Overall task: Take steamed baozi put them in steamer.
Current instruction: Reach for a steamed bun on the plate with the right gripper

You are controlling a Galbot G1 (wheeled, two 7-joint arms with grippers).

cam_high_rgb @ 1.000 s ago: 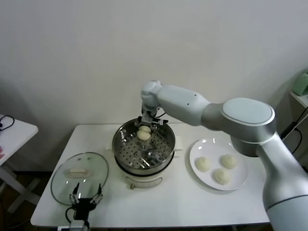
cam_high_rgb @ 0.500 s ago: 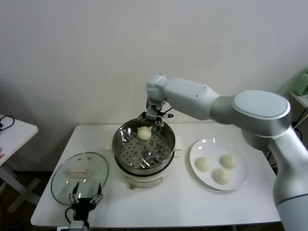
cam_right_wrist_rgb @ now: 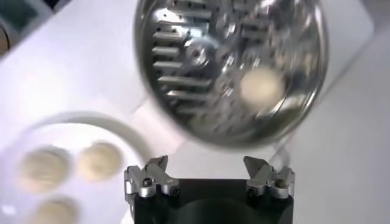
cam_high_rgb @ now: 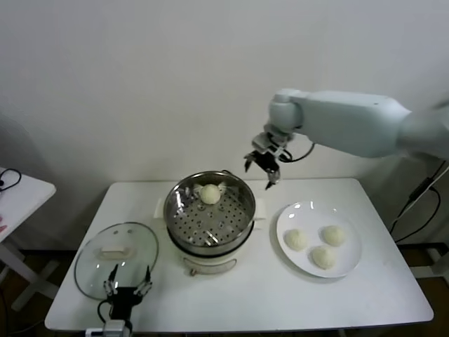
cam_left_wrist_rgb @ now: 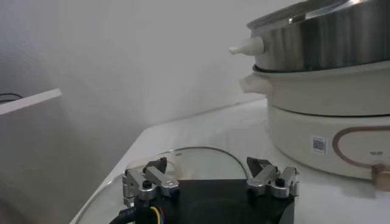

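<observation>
One cream-white baozi (cam_high_rgb: pixel 210 194) lies on the perforated tray at the back of the shiny steel steamer (cam_high_rgb: pixel 182 219); it also shows in the right wrist view (cam_right_wrist_rgb: pixel 261 86). Three baozi (cam_high_rgb: pixel 296 239) (cam_high_rgb: pixel 332 235) (cam_high_rgb: pixel 323 257) lie on the white plate (cam_high_rgb: pixel 349 266). My right gripper (cam_high_rgb: pixel 260 166) is open and empty, in the air between the steamer and the plate, above the table's back edge. My left gripper (cam_high_rgb: pixel 126 289) is open and empty, low at the table's front left, by the glass lid (cam_high_rgb: pixel 98 269).
The steamer (cam_left_wrist_rgb: pixel 317 36) stands on its cream-white base (cam_left_wrist_rgb: pixel 323 134), centre of the white table (cam_high_rgb: pixel 259 298). A second white table (cam_high_rgb: pixel 17 193) stands at far left. A wall is close behind. A green object (cam_high_rgb: pixel 440 121) sits on a shelf at far right.
My right gripper let go of the baozi in the steamer, rose, and moved right, away from the steamer toward the plate. The left arm has not moved.
</observation>
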